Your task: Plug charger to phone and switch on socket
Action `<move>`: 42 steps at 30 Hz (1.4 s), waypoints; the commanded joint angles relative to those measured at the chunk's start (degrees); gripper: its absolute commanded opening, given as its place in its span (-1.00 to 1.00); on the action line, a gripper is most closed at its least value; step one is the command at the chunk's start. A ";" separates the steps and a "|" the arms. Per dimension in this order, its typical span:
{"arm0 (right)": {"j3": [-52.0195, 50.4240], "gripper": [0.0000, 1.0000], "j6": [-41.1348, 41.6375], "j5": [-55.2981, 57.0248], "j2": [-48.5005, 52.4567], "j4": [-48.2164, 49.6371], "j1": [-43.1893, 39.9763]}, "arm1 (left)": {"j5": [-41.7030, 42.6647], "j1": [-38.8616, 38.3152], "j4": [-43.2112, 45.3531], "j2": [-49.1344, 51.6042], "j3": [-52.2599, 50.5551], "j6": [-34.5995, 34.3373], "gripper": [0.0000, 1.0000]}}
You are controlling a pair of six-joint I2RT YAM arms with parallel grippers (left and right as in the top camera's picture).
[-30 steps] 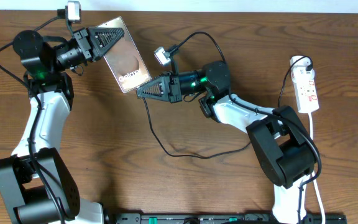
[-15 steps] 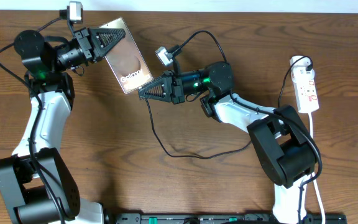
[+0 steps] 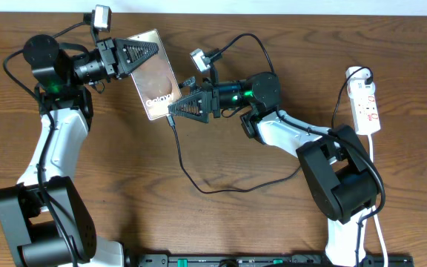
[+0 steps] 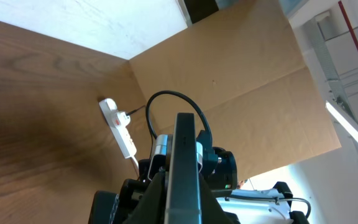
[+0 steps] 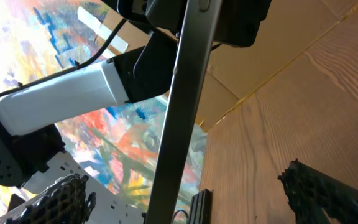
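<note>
My left gripper (image 3: pixel 148 52) is shut on the upper end of the phone (image 3: pixel 160 78), holding its glossy brown face tilted above the table. In the left wrist view the phone (image 4: pixel 185 162) shows edge-on between the fingers. The right gripper (image 3: pixel 175 108) stands open at the phone's lower end, holding nothing. The charger, a thin black cable (image 3: pixel 181 159), runs from that lower end down across the table. Its black connector (image 5: pixel 199 206) shows beside the phone's dark edge (image 5: pixel 180 106); whether it is seated I cannot tell. The white socket (image 3: pixel 367 104) lies at the far right and is also in view from the left wrist as the socket (image 4: pixel 120 127).
A white cord (image 3: pixel 374 167) runs from the socket toward the table's front edge. A black plug (image 3: pixel 364 75) sits in the socket's far end. Thick black arm cables (image 3: pixel 239 41) arch over the right arm. Brown cardboard (image 4: pixel 229 68) stands behind the table.
The right gripper has opened and let go of the charger connector at the phone's lower end. The left gripper has carried the phone a little to the right.
</note>
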 commanded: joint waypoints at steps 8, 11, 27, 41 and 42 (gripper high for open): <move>1.01 0.98 -0.50 -0.48 -0.24 0.17 -0.31 | 0.07 1.42 0.31 -1.27 0.57 -0.07 -0.86; 1.01 0.97 -0.15 -2.47 -0.24 -1.09 -0.31 | -0.76 3.13 0.28 -1.27 0.57 -0.11 -0.86; 1.01 -0.02 -1.73 -2.86 -0.24 -5.18 1.55 | -1.62 4.00 0.28 -1.27 0.57 -0.31 -0.85; 1.01 -0.48 -1.73 -4.33 -0.24 -5.20 2.69 | -2.45 4.00 0.28 -1.27 0.57 -0.31 -0.85; 1.01 -0.51 -1.73 -4.57 -0.24 -5.20 2.69 | -2.45 4.02 0.28 -1.27 0.57 -0.31 -0.86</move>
